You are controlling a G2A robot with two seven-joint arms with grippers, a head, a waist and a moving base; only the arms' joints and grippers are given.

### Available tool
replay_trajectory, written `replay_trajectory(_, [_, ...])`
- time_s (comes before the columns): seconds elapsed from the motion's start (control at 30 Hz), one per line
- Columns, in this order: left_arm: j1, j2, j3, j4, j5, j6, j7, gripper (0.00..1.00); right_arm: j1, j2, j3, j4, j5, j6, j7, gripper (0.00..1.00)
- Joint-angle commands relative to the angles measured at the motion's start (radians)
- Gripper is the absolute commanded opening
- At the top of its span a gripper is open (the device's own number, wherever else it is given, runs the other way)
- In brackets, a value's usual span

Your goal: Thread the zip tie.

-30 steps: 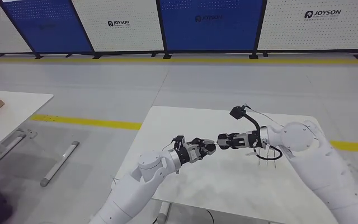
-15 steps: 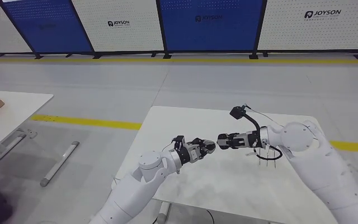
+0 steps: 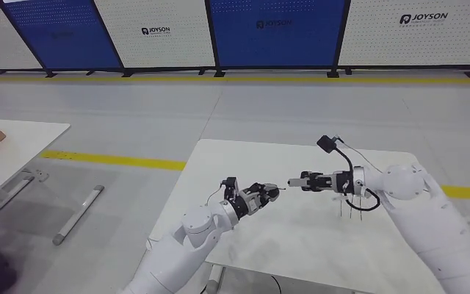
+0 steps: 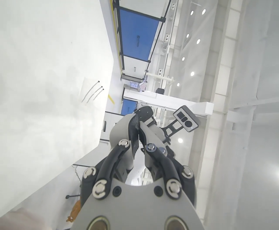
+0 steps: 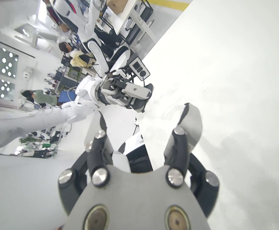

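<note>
The left end effector (image 3: 266,192) hovers above the bench (image 3: 294,242) with its fingers pressed together, aimed right. Whether anything sits in that pinch I cannot tell. Facing it and just apart, the right end effector (image 3: 299,181) is spread, likely lined up tip to tip so a strap could pass between them. Farther right, 3 zip ties (image 4: 94,92) lie flat beside the right arm, probably spares kept within reach.

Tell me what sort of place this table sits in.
Probably an industrial robotics test hall: blue and white pegboard partition panels fence off the floor, a yellow floor line runs across it, and there are high ceiling lights and cluttered workbenches.
</note>
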Motion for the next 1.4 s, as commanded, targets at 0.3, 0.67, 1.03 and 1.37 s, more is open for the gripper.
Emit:
replay_trajectory(0.3, [0.083,0.001,0.025,-0.016,0.224,-0.194,0.130,0.00,-0.052,0.012,0.066,-0.001,0.158,0.038,0.049,1.00])
replay_trajectory(0.67, [0.083,0.001,0.025,-0.016,0.224,-0.194,0.130,0.00,-0.052,0.012,0.066,-0.001,0.158,0.038,0.049,1.00])
replay_trajectory(1.03, [0.102,-0.002,0.053,-0.027,0.447,-0.205,0.261,0.00,-0.079,0.013,0.076,-0.026,0.183,0.049,0.034,1.00])
replay_trajectory(1.37, [0.103,-0.002,0.054,-0.028,0.447,-0.205,0.262,0.00,-0.079,0.014,0.080,-0.026,0.184,0.058,0.041,1.00])
